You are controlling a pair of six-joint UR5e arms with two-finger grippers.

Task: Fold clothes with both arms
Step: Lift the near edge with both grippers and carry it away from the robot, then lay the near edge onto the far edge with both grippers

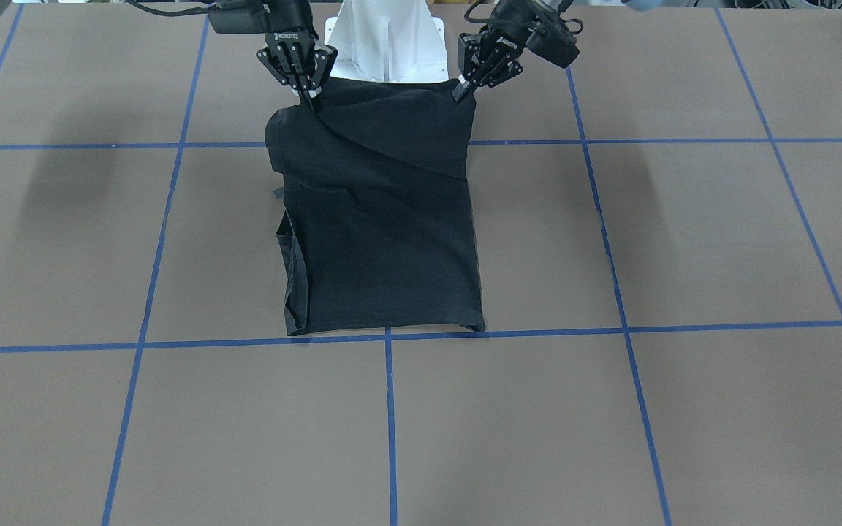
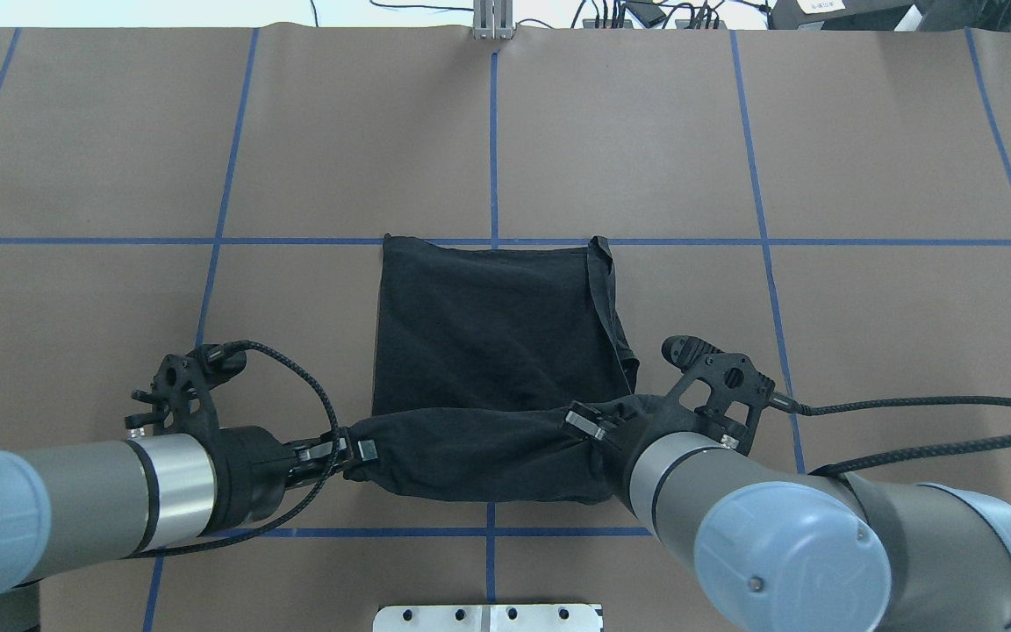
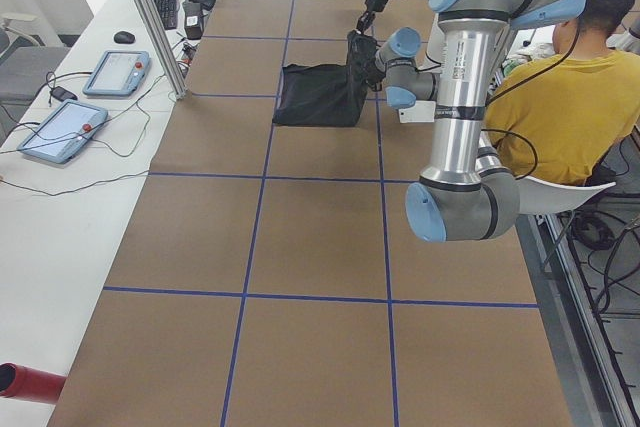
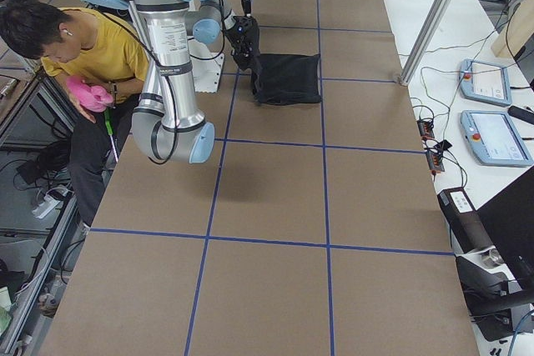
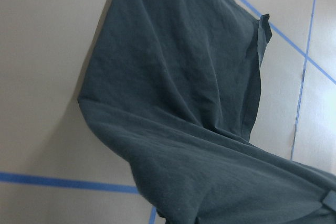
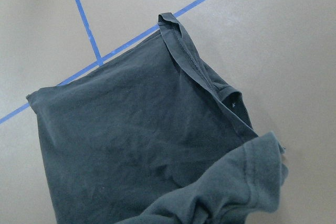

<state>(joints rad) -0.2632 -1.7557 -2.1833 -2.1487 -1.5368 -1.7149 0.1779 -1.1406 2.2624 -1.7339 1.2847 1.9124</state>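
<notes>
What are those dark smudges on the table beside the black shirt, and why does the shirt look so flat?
Front-facing view: the smudges on the table are soft-edged shadows, so the light is probably diffuse. Overhead view: the T-shirt reads nearly flat black. Right wrist view: close up, its folds and hem stitching show clearly.

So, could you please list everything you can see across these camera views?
T-shirt: one, black, table centre, robot-side edge lifted.
Table: one, brown with blue tape grid.
Base plate: one, white, table's robot-side edge.
Touchscreen pendants: two, grey-blue, on the side bench.
People: two, one in a yellow shirt, seated beside the robot, the other in grey at the side bench.
Left arm: one, silver-grey, blue caps.
Right arm: one, same colours.
Left gripper: one, black, fingers pinching a shirt corner.
Right gripper: one, black, fingers pinching the other corner.
</notes>
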